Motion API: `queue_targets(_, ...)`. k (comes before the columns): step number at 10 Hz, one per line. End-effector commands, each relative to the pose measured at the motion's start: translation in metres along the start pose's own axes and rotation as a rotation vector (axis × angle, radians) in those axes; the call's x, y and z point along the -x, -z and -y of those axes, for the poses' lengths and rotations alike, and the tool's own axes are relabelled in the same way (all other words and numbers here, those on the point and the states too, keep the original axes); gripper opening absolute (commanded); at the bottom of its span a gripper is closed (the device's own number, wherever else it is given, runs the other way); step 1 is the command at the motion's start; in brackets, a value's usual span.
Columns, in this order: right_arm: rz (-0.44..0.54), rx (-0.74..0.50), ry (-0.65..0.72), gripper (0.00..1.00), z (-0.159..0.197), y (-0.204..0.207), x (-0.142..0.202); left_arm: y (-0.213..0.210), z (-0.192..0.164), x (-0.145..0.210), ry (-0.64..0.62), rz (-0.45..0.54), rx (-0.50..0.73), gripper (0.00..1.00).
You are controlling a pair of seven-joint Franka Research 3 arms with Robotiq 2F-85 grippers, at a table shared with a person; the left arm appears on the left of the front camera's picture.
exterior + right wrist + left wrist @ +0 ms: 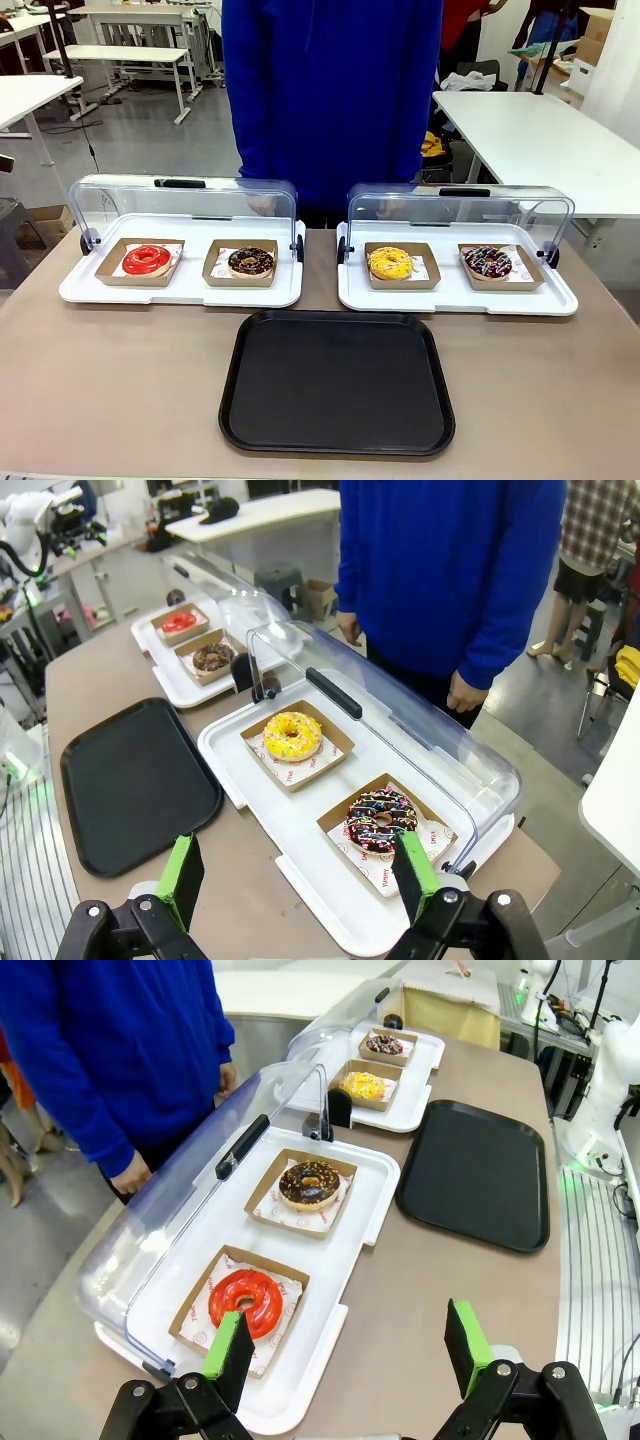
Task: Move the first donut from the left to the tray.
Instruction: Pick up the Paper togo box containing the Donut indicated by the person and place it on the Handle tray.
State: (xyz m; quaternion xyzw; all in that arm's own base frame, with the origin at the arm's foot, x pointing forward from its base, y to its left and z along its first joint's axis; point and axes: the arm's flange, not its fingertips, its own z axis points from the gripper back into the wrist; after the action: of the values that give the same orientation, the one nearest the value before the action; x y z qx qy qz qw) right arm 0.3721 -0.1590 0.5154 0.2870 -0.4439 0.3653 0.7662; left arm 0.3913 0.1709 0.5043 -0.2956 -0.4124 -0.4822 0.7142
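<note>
Since the clear plastic lid (pixel 130 200) is standing flipped up for access, the glossy red-glazed ring donut (pixel 245 1302) is sitting reachable in its small brown cardboard tray (pixel 108 272). The left claw (pixel 348 1345) and right claw (pixel 298 865) are both hanging wide open, gripping nothing, with the flat black plastic tray (pixel 338 385) lying nearby on the bench (pixel 120 400).

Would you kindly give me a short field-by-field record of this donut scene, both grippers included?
Red donut: in its cardboard holder, at the left end of the left display tray, lid raised.
Black tray: on the robot's side of the display trays; donut not yet on it.
Left gripper: open, holding nothing, well short of the red donut.
Right gripper: open, holding nothing, well short of the sprinkled donut.
Person: standing at the far side, in blue.
</note>
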Motion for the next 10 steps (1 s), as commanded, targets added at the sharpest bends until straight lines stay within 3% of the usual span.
queue_targets(1,0.029,0.0,-0.027,1.0,0.0036,0.0006,-0.0021,-0.0007,-0.0015,-0.0003,0.021,0.025,0.003,1.0)
queue_targets(10,0.029,0.0,-0.027,1.0,0.0036,0.0006,-0.0021,-0.0007,-0.0015,-0.0003,0.021,0.025,0.003,1.0)
